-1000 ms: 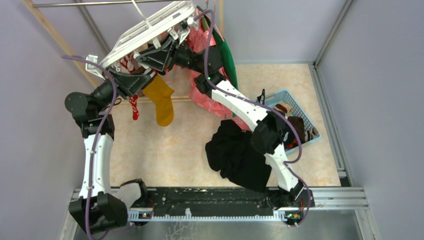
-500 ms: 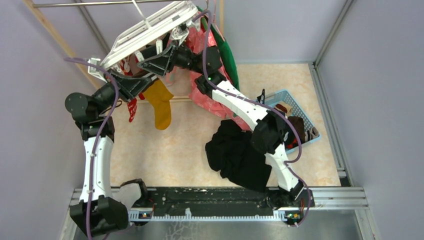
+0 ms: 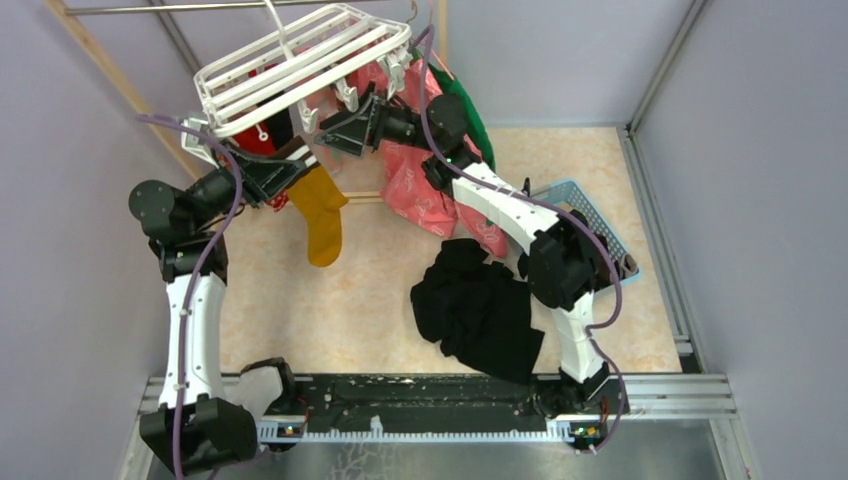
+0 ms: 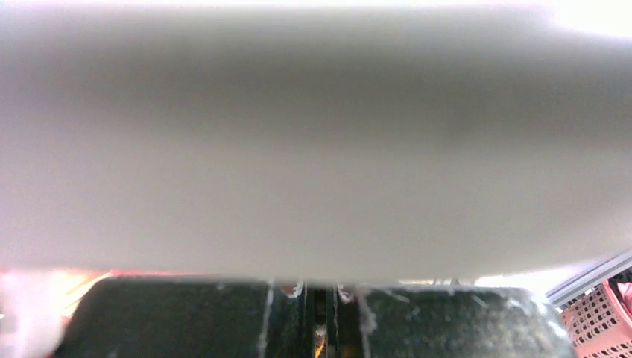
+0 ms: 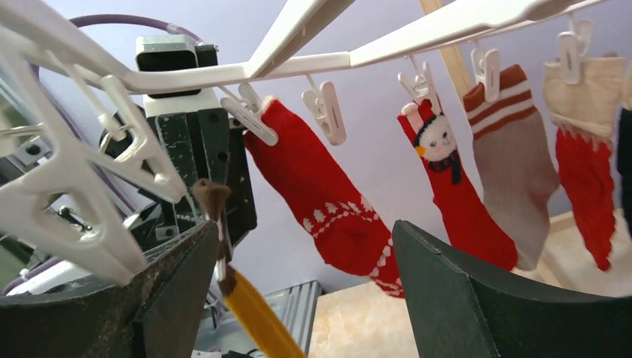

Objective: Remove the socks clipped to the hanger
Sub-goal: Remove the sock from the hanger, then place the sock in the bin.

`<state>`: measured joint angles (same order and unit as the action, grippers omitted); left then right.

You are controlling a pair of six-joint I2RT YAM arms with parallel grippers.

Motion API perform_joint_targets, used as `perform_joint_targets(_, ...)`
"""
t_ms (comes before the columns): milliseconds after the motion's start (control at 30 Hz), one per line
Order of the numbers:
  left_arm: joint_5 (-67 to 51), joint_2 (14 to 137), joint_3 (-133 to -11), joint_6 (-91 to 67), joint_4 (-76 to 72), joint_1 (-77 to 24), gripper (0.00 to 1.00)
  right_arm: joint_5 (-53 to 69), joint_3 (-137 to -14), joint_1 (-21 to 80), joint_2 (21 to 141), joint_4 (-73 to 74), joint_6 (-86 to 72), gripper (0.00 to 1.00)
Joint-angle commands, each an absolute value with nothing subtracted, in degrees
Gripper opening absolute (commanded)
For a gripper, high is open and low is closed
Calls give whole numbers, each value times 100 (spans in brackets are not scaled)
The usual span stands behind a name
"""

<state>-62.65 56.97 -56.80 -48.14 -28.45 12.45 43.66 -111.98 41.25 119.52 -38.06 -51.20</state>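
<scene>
Mustard sock (image 3: 322, 215) hung from left fingers (image 3: 290, 175), which are pressed together on its cuff; judged freed from hanger (image 3: 300, 60) just above. Right fingers (image 5: 305, 239) spread wide, nothing held, under hanger frame. Beyond them, red sock (image 5: 335, 201), snowman sock (image 5: 447, 186) and grey striped sock (image 5: 514, 171) seen pegged in row. Step judged: one sock off, to be dropped. Next: mustard sock to be taken from left fingers by right. Left wrist view blocked by white blur. Cuff grip only partly seen. Farthest socks cut off at edge.
</scene>
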Motion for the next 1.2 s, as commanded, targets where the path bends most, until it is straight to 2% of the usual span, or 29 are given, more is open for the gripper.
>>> perform_joint_targets(0,-6374,5646,-6009,-4428,-2599,1214,0,4581,-10775,3964,11162,-4210,-5145,86)
perform_joint_targets(233,-6359,5584,-6128,-3989,-2117,1213,0,4663,-9990,3705,10674,-4182,-5107,86)
perform_joint_targets(567,-6624,5431,-6442,-3168,-1308,1211,0,4904,-9119,3428,9847,-3110,-4164,86)
perform_joint_targets(833,-7477,5137,-6374,-2649,-668,1128,0,6075,-8398,3425,9152,-2701,-3338,85)
perform_joint_targets(967,-7617,5003,-6204,-2856,-672,875,0,6379,-8231,3525,8837,-1501,-2163,84)
perform_joint_targets(1067,-7652,4871,-5935,-3333,-1080,805,0,6008,-8099,3834,8546,-489,-906,84)
perform_joint_targets(1167,-7671,4708,-5600,-3841,-1604,726,0,5529,-7813,4252,8353,-315,-381,84)
